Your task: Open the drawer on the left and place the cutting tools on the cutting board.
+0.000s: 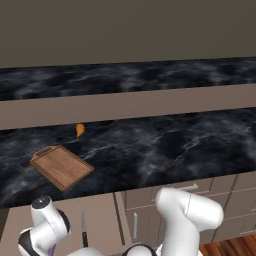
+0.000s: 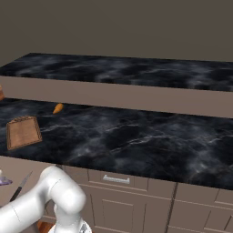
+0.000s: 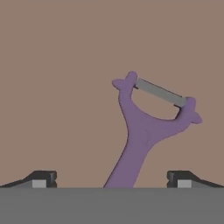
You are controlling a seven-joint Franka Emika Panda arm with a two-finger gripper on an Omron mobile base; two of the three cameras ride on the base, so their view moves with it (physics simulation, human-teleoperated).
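Drawer (image 1: 100,220) open (knife (image 1: 84,230) inside); hand (image 3: 112,179), fingers spread, over the peeler (image 3: 144,131): next, close on its handle, then carry to the cutting board (image 1: 62,166)

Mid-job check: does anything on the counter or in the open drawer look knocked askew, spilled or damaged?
Nothing stands out. The cutting board lies flat on the counter, bare, with a small orange object behind it. In the drawer, the knife and purple peeler lie flat; the open gripper straddles the peeler's handle.

no readable text, labels or numbers anywhere
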